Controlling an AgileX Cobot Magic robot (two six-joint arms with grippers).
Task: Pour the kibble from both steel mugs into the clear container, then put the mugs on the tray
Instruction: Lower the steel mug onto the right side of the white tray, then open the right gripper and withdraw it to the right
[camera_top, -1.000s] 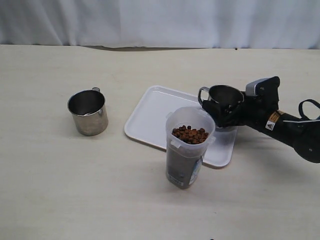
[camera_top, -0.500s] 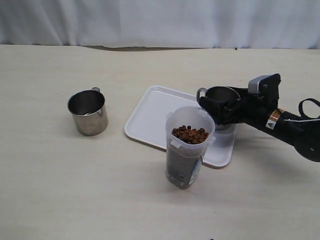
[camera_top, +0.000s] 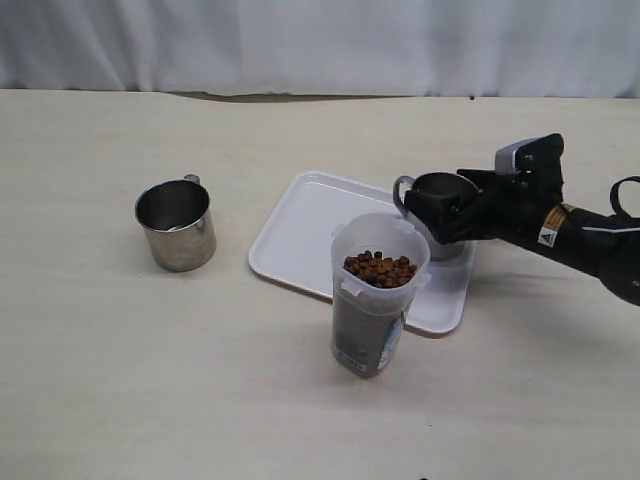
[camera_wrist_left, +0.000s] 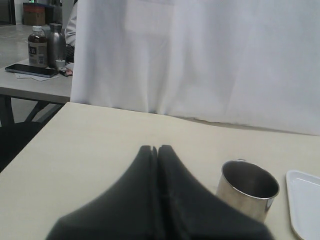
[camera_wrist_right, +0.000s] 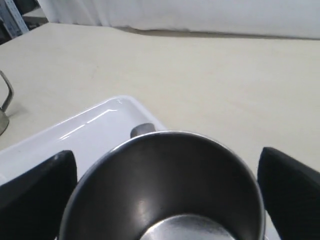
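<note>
Pull wide-spread right hand (camera_top: 438, 210) straight back off mug (camera_top: 432, 186) on tray (camera_top: 300, 230), missing clear container (camera_top: 375, 300); then unclench pinched, empty left hand (camera_wrist_left: 156, 149) for other mug (camera_top: 178, 228).

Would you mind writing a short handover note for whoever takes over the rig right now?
Left gripper: shut, holding nothing; the left mug stands ahead of it, untouched.
Right gripper: open, fingers either side of the right mug, which stands on the right end of the tray.
Clear container: on the table in front of the tray, holding the kibble.
Done: right mug emptied and set on the tray; left mug appears empty too.
Left: back the right gripper off, then move the left mug onto the tray.
</note>
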